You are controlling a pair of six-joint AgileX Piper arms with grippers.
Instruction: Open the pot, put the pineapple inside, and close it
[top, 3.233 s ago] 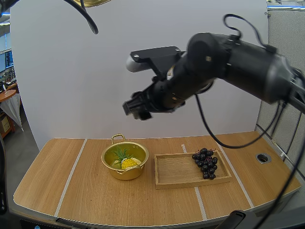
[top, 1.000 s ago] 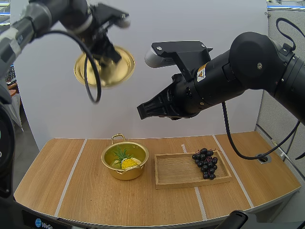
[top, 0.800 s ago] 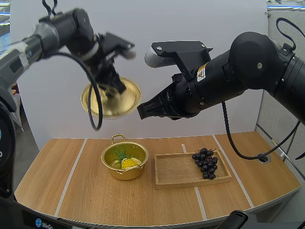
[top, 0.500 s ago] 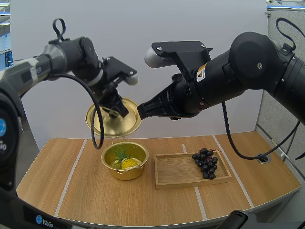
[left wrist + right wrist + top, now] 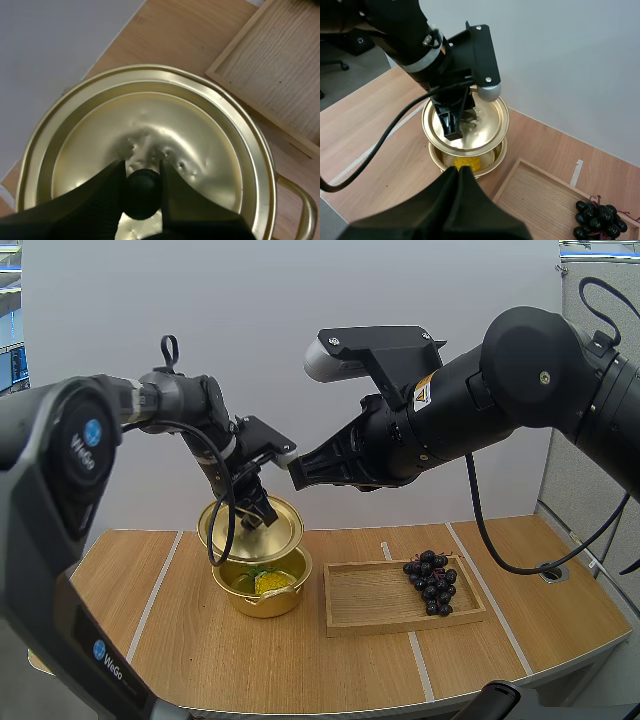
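The gold lid [image 5: 250, 532] hangs tilted just above the open gold pot [image 5: 262, 592], and my left gripper [image 5: 258, 512] is shut on its black knob [image 5: 142, 192]. In the left wrist view the fingers pinch the knob over the lid [image 5: 200, 135]. The pineapple [image 5: 270, 582] lies inside the pot, partly hidden by the lid; its yellow body [image 5: 467, 163] peeks out under the lid [image 5: 487, 120]. My right gripper [image 5: 296, 476] hovers high over the pot's right side, shut as one dark wedge [image 5: 459, 172], holding nothing.
A wooden tray [image 5: 365, 618] lies right of the pot, with a bunch of dark grapes [image 5: 431, 581] at its right end. The tray's corner [image 5: 280, 75] sits close beside the lid. Bare tabletop stretches left and in front of the pot.
My left arm has brought the lid down from high at the upper left to just over the pot. The right arm has shifted a little and shut its gripper.
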